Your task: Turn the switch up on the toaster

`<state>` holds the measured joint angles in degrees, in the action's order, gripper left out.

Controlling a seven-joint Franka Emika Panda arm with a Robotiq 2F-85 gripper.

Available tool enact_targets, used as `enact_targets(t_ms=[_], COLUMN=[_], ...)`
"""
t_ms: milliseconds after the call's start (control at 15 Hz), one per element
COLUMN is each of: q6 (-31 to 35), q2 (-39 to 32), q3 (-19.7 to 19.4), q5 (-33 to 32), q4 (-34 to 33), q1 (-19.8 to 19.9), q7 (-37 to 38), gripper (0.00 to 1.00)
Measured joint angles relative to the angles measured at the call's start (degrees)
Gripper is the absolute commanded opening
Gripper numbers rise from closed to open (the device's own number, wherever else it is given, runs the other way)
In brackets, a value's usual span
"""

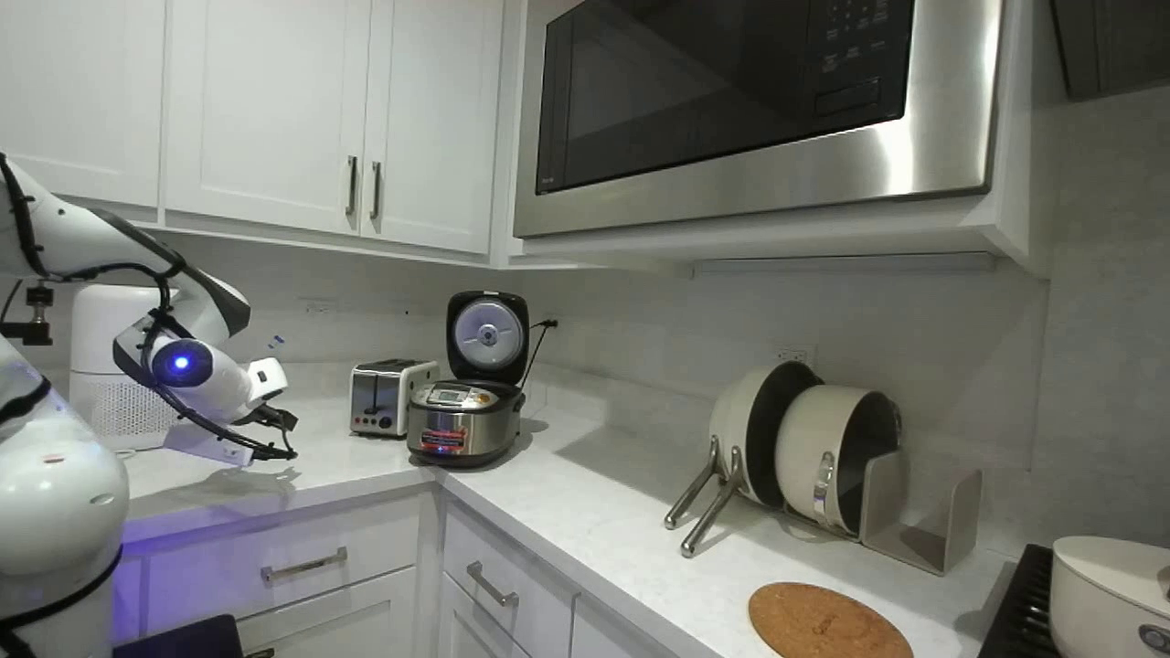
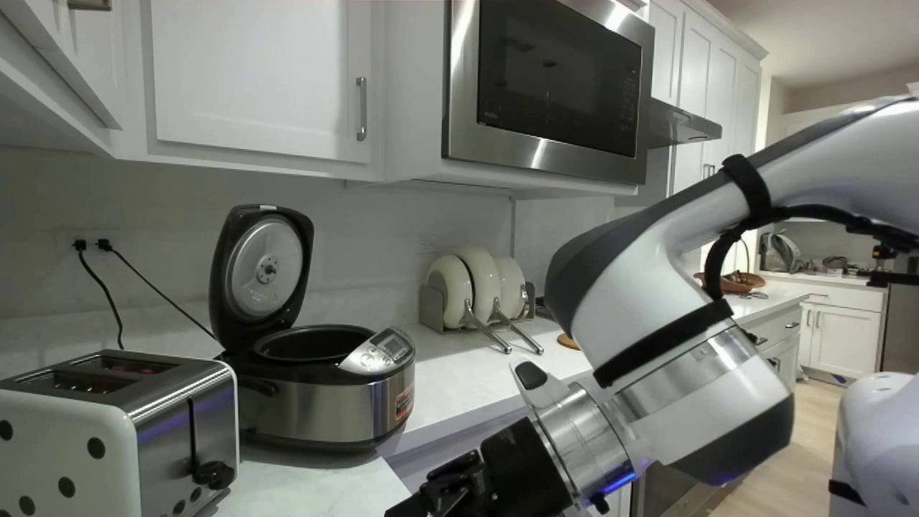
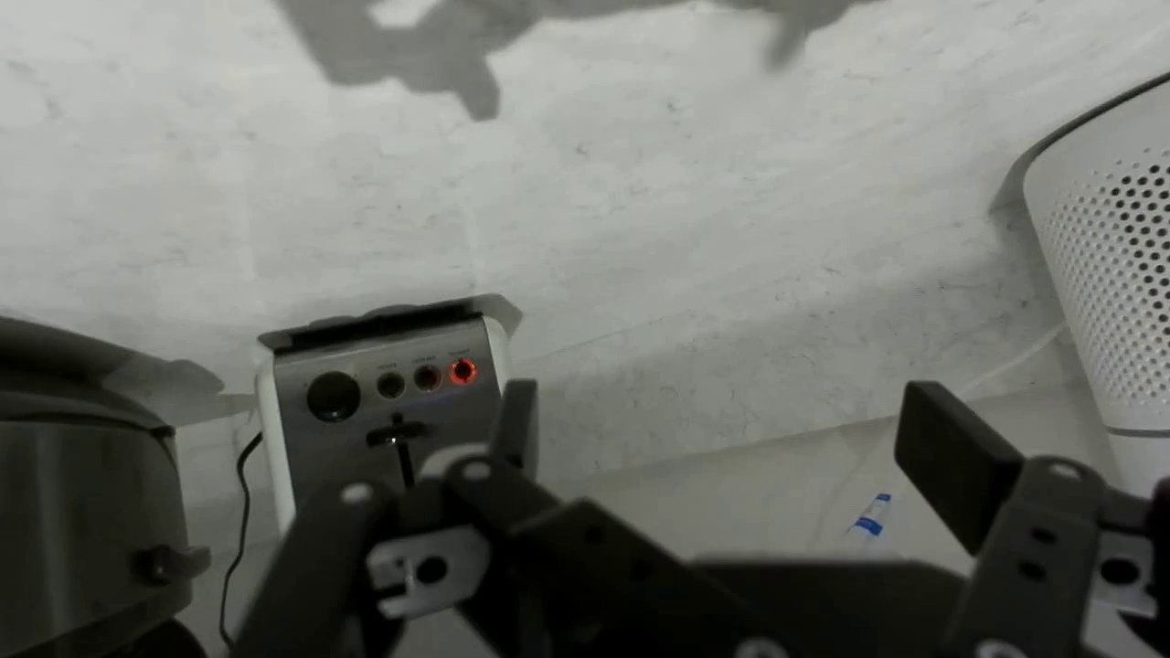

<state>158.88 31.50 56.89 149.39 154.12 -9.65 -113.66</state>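
I'm holding my end effector spread wide and empty; the toaster is sitting ahead, off-centre. Being misaligned, I'm risking shoving it backwards and missing the lever.

Kitchen corner, as I stand in it. Upper cabinets: white, recessed panels, upright metal handles. Microwave: built into white cabinetry, black door, steel frame catching a bright highlight. Backsplash: pale grey, one wall outlet near the pans' end. Countertop: white, turning the corner. Drawers: white, metal pulls, a violet glow at one end. Cooktop: black grate, partly in view. Range hood: steel, past the microwave. Floor: light, wood-toned. Far counter: white cabinet doors beneath. Ceiling: pale, warm-tinted.
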Motion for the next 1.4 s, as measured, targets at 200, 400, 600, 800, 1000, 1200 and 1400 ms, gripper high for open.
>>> enact_targets(t_ms=[200,400,600,800,1000,1200,1400], q6=[-2.6,-3.9,-4.3,-4.3,-4.3,-4.7,-5.5], q2=[0.2,0.7,1.6,2.9,4.7,7.8,12.3], q3=[6.8,13.0,18.4,24.1,29.0,32.6,34.9], q5=[-0.2,-0.2,-0.2,-0.2,-0.2,-0.3,-0.7], q4=[-3.2,-6.5,-9.9,-13.2,-16.3,-19.2,-21.9], q1=[9.7,18.3,25.5,32.1,37.4,41.8,45.8], q7=[0.0,0.2,0.5,0.9,2.4,5.1,8.6], gripper=[1.0,1.0,1.0,1.0,1.0,0.74,0.49])
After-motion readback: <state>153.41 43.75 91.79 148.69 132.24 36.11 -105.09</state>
